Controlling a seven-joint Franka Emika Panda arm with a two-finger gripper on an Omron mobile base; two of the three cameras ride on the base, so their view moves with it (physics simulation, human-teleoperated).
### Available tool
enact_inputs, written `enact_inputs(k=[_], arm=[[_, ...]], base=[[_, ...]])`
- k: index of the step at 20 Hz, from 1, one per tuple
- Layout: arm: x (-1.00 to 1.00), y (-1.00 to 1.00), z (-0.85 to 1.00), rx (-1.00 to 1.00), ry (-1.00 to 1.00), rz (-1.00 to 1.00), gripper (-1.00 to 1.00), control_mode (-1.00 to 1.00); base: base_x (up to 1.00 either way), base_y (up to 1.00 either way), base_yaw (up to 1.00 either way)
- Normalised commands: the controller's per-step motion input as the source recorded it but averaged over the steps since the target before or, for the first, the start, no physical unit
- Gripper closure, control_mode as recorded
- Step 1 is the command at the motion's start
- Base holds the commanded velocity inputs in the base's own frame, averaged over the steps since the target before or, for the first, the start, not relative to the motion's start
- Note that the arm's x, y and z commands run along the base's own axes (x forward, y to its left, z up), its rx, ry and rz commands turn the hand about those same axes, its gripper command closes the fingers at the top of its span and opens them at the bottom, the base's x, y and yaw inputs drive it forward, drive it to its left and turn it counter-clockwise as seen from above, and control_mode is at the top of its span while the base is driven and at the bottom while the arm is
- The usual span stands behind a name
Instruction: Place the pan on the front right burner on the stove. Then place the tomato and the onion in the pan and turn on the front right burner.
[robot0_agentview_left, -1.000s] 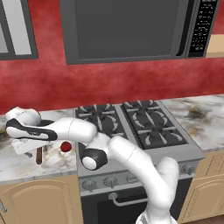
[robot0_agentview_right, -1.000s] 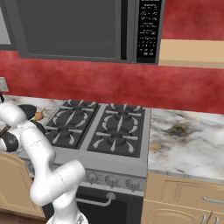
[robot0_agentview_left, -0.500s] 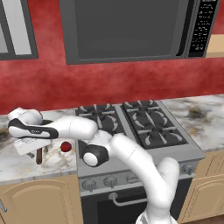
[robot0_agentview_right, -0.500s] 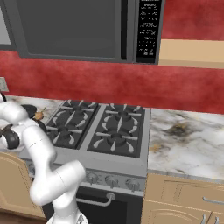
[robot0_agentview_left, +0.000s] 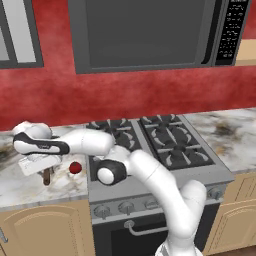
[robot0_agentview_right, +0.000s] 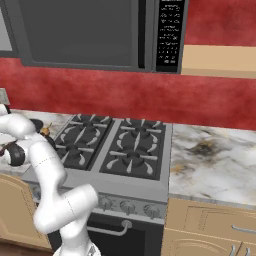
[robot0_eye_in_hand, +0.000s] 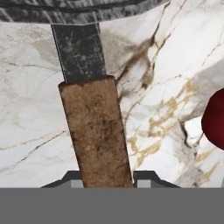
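Note:
In the hand view the brown wooden handle (robot0_eye_in_hand: 94, 131) of the black pan (robot0_eye_in_hand: 78, 11) runs down between my fingertips, and my gripper (robot0_eye_in_hand: 107, 179) is shut on it. The pan rests on the marble counter left of the stove (robot0_agentview_left: 150, 135). Seen from the left base, my hand (robot0_agentview_left: 39, 162) is low over the handle (robot0_agentview_left: 47, 176), with the red tomato (robot0_agentview_left: 75, 167) just to its right. The tomato (robot0_eye_in_hand: 215, 120) also shows at the hand view's right edge. A small tan shape, likely the onion (robot0_agentview_right: 46, 131), lies beside the pan's dark rim (robot0_agentview_right: 36, 123). The front right burner (robot0_agentview_right: 132, 162) is bare.
My arm reaches left across the stove's front left corner. Knobs (robot0_agentview_left: 127, 206) line the stove front above the oven door handle. A dark microwave (robot0_agentview_left: 145, 35) hangs above. Stained marble counter (robot0_agentview_right: 215, 160) stretches to the right of the stove.
The jaws have gone from wide open to shut on the pan's handle. The arm and the pan have hardly shifted.

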Motion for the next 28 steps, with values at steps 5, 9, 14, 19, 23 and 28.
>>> enact_inputs(k=[5,9,14,19,23,28], arm=[[-0.03,-0.25,0.32,0.08,-0.1,0.0,1.0,-1.0],[0.0,-0.17,0.38,0.08,-0.12,0.0,1.0,-1.0],[-0.05,-0.45,0.29,0.1,-0.06,0.0,1.0,-1.0],[-0.09,-0.69,0.28,0.12,-0.05,-0.03,1.0,-1.0],[-0.09,-0.83,0.31,0.12,-0.08,-0.05,1.0,-1.0],[-0.09,-0.79,0.18,0.1,-0.08,-0.12,1.0,-1.0]], base=[[0.0,0.0,0.0],[0.0,0.0,0.0],[0.0,0.0,0.0],[0.0,0.0,0.0],[0.0,0.0,0.0],[0.0,0.0,0.0]])
